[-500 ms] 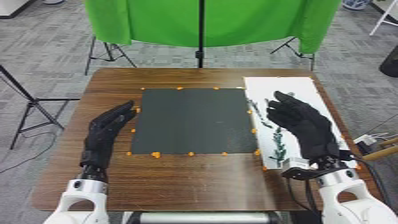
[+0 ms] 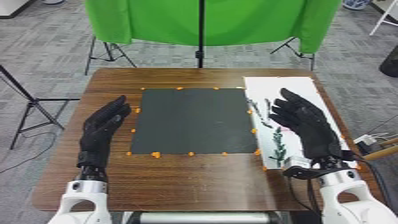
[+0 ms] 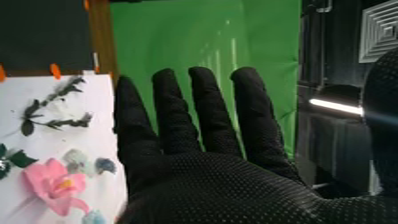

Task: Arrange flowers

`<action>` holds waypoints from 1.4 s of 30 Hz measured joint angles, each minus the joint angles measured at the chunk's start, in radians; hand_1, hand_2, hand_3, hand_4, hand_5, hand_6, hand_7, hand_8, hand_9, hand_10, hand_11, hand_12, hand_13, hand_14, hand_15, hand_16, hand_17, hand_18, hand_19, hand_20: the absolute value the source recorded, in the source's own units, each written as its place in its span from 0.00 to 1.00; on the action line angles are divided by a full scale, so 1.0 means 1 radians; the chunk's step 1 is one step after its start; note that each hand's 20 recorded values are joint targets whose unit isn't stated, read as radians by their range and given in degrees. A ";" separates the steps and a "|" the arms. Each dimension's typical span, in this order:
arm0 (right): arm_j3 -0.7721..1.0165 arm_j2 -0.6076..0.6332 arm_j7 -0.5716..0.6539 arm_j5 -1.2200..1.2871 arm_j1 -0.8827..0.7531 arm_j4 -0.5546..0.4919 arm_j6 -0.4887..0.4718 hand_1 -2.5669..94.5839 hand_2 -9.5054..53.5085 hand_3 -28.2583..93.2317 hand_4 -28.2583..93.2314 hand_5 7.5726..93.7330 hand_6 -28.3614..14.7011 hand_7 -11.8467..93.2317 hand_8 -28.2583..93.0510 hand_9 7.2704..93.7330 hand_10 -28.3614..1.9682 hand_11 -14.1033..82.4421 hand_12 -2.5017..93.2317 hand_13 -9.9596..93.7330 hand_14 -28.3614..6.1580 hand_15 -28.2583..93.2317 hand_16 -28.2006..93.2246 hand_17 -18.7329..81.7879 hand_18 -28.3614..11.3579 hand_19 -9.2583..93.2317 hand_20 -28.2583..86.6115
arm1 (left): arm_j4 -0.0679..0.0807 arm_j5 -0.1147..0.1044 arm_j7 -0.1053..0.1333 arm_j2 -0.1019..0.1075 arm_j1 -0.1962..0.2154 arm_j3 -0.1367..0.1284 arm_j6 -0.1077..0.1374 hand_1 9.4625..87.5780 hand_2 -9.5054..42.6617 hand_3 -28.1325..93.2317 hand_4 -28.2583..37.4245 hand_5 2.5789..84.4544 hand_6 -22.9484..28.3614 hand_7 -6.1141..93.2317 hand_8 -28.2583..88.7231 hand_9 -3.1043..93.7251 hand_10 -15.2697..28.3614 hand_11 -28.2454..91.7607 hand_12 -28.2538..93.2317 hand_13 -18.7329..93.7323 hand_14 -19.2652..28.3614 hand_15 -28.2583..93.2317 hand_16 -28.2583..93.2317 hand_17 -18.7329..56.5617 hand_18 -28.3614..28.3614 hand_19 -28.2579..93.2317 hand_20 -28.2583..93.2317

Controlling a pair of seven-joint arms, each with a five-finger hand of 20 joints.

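Over the white sheet (image 2: 277, 86), R hand (image 2: 306, 125) is open wide, empty; pink flower (image 3: 50, 187) lies on sheet nr green leaves (image 3: 18, 159). Best approach: lower slow, pinch stem end w/ care, spare petals.

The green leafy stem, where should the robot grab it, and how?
Probably at its middle: the right hand could come from above and pinch the green stem across, since it's thin and lies lengthwise toward the robot on the white sheet.

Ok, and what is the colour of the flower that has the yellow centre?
The flower is pink, seen best in the right wrist view.
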 measured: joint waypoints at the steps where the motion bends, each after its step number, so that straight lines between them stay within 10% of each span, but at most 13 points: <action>1: -0.007 0.002 0.000 -0.008 0.000 -0.002 0.023 0.26 0.00 0.76 0.04 0.42 0.55 0.26 0.17 0.52 0.39 0.26 0.23 0.61 0.40 0.37 0.42 0.52 0.27 0.43 0.61 | 0.000 0.000 0.000 0.000 0.000 -0.001 0.000 0.29 0.01 0.75 0.18 0.54 0.49 0.18 0.19 0.50 0.63 0.38 0.35 0.49 0.70 0.32 0.28 0.35 0.72 0.27 0.42; 5: -0.065 0.018 0.057 -0.105 -0.006 -0.043 0.220 0.33 0.00 0.71 0.05 0.57 0.53 0.30 0.17 0.67 0.36 0.37 0.24 0.75 0.44 0.55 0.43 0.59 0.27 0.74 0.68 | -0.002 -0.002 -0.003 0.001 0.007 -0.005 0.001 0.29 0.02 0.75 0.17 0.54 0.49 0.18 0.19 0.51 0.63 0.39 0.35 0.49 0.70 0.33 0.28 0.35 0.72 0.27 0.41; 12: -0.114 0.057 0.303 -0.512 -0.010 -0.107 0.487 0.41 0.00 0.54 0.05 0.69 0.51 0.29 0.19 0.78 0.36 0.39 0.26 0.84 0.53 0.63 0.44 0.72 0.37 0.90 0.64 | -0.002 0.000 -0.013 0.007 0.009 -0.012 -0.005 0.29 0.02 0.75 0.17 0.55 0.49 0.18 0.19 0.51 0.63 0.39 0.35 0.49 0.70 0.33 0.28 0.34 0.72 0.27 0.41; 16: -0.085 0.101 0.398 -0.667 -0.019 -0.114 0.419 0.46 0.00 0.43 0.09 0.72 0.51 0.28 0.19 0.82 0.37 0.38 0.26 0.88 0.57 0.64 0.45 0.77 0.43 0.93 0.60 | -0.004 0.001 -0.028 0.008 0.010 -0.018 -0.010 0.29 0.02 0.74 0.17 0.55 0.49 0.18 0.19 0.51 0.63 0.39 0.35 0.49 0.70 0.33 0.28 0.34 0.72 0.27 0.41; 24: -0.111 0.202 0.497 -1.070 -0.012 -0.107 -0.022 0.44 0.00 0.53 0.06 0.76 0.50 0.27 0.19 0.87 0.38 0.37 0.25 0.94 0.65 0.62 0.46 0.82 0.52 0.95 0.56 | -0.006 0.009 -0.050 0.008 0.011 -0.022 -0.031 0.28 0.02 0.75 0.18 0.55 0.49 0.18 0.19 0.51 0.63 0.39 0.35 0.49 0.70 0.33 0.28 0.34 0.72 0.27 0.41; 42: -0.271 0.268 0.556 -1.269 0.113 0.040 -0.031 0.40 0.00 0.61 0.08 0.79 0.49 0.26 0.19 0.90 0.38 0.37 0.25 0.98 0.68 0.60 0.47 0.87 0.59 0.96 0.52 | -0.014 0.021 -0.087 0.008 0.013 -0.025 -0.062 0.28 0.03 0.74 0.18 0.55 0.50 0.18 0.19 0.51 0.64 0.39 0.35 0.49 0.71 0.32 0.28 0.33 0.72 0.27 0.41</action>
